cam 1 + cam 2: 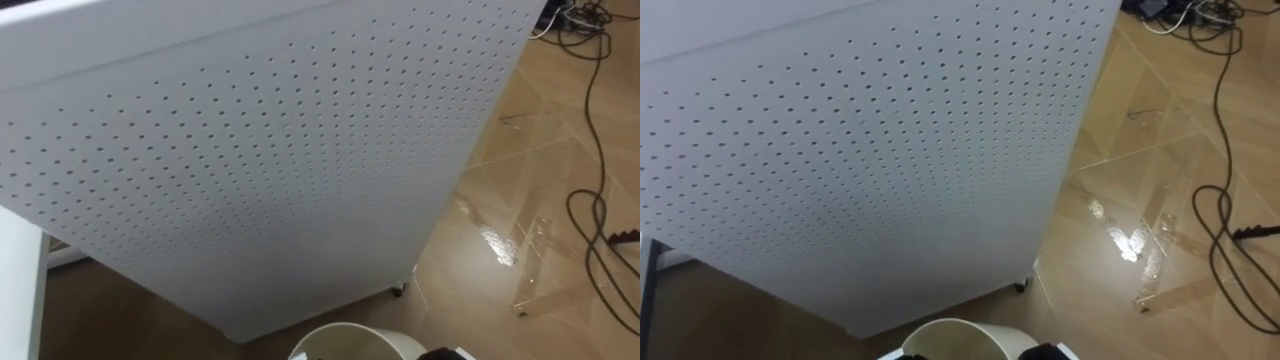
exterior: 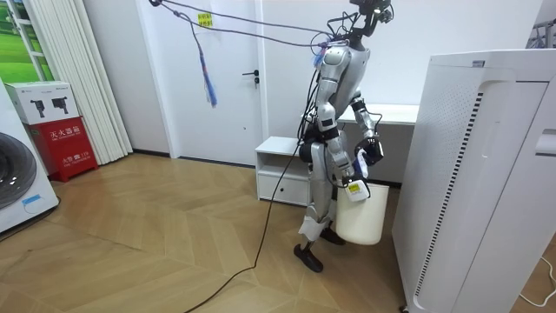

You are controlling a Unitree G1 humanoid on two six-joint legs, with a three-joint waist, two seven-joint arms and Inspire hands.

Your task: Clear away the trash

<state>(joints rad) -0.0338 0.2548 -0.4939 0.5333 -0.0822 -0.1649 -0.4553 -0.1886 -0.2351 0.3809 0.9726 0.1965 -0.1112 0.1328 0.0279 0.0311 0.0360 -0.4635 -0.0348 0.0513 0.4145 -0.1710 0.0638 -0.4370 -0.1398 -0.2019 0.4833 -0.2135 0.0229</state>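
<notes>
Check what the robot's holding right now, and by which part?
A white bin. It hangs beside the robot's leg from the right hand, whose fingers grip its upper rim. The left hand is raised ahead of the body, apart from the bin.

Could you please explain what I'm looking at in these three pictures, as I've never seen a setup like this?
This is a two-legged humanoid robot with two arms and hands. The room view comes from a camera standing in the room; the two eye views come from its head, looking down. It stands facing a white perforated panel on a wood floor. Its right hand is at the rim of a white bin, apparently carrying it; its left hand is raised nearby.
</notes>
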